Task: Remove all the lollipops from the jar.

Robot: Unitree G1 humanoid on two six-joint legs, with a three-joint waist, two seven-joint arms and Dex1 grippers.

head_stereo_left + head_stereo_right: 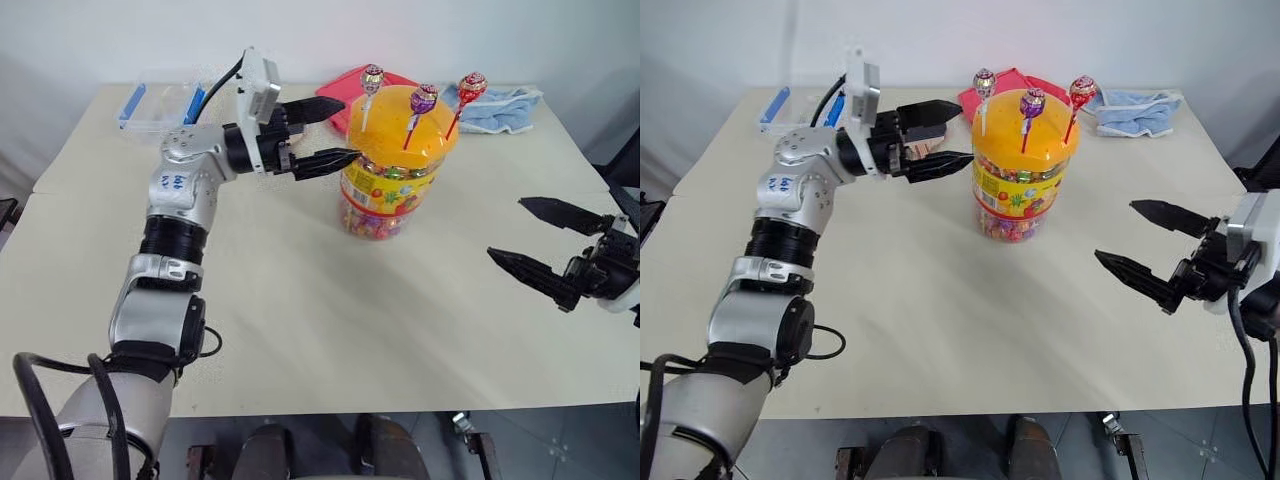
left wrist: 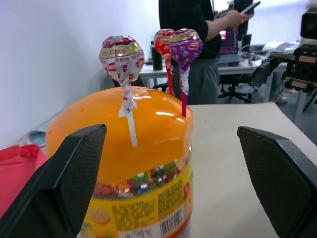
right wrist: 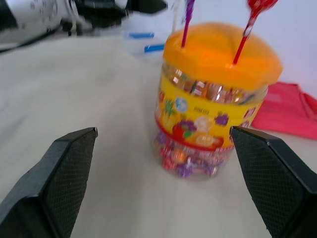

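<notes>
The jar (image 1: 390,190) stands upright mid-table, clear plastic with a yellow label and a domed orange lid. Three lollipops stick up from the lid: a pinkish one (image 1: 372,78) on a white stick, a purple one (image 1: 424,98) and a red swirled one (image 1: 471,87) on red sticks. My left gripper (image 1: 327,133) is open, level with the lid just left of the jar, its fingers pointing at it. In the left wrist view the pinkish lollipop (image 2: 122,58) rises between the open fingers. My right gripper (image 1: 545,245) is open at the right, well apart from the jar.
A clear box with blue clips (image 1: 160,105) sits at the back left. A red cloth (image 1: 345,95) lies behind the jar and a light blue cloth (image 1: 505,108) at the back right. A person (image 2: 198,49) stands beyond the table.
</notes>
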